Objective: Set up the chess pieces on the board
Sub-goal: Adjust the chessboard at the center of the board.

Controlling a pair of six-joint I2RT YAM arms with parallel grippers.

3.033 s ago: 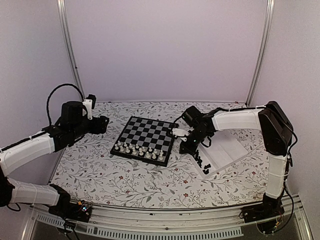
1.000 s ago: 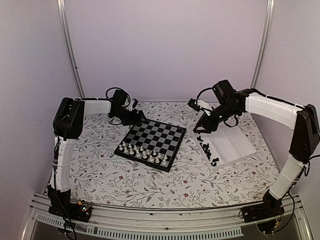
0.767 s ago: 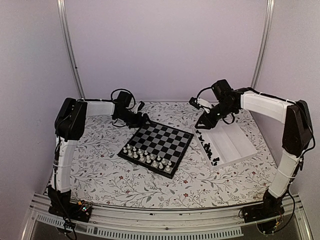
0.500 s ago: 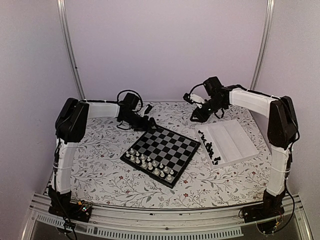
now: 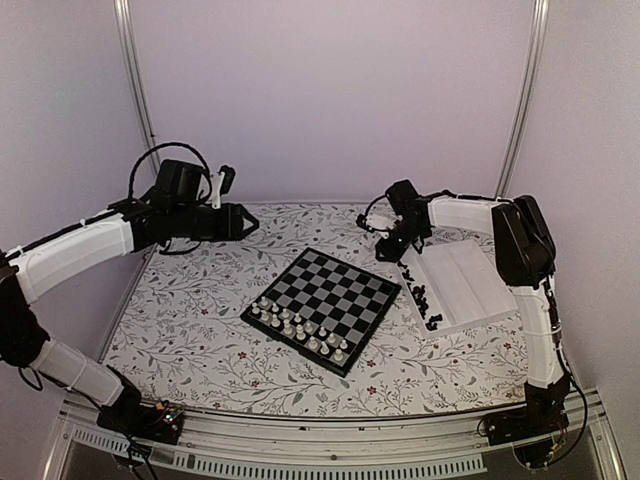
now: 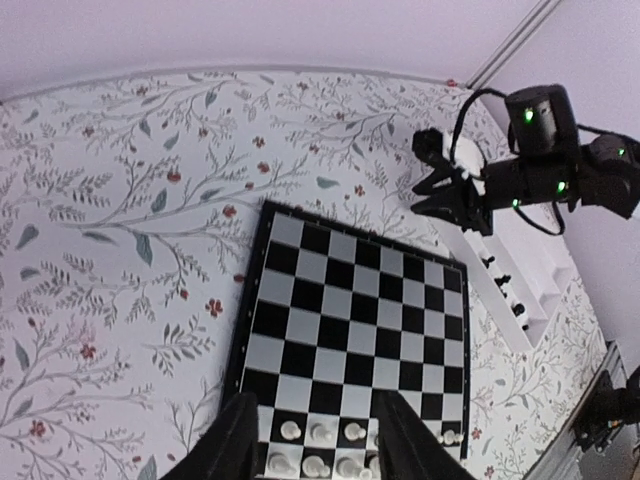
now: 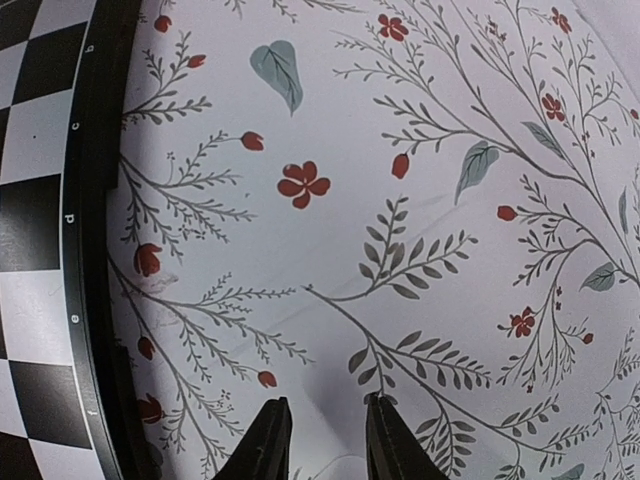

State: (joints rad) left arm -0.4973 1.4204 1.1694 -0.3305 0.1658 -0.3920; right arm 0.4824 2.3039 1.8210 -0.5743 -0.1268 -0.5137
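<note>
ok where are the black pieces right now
Top view: the black pieces lie along the white tray's left edge, just right of the board.

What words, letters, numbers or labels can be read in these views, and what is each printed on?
"b", "c", "d", "e": small white letters, one below another, seen sideways on the black rim of the chessboard in the right wrist view.
A fifth mark further along that rim: too faint to read.
Rim marks in the left wrist and top views: too small to read.
Tray and tablecloth: no text visible.
</note>
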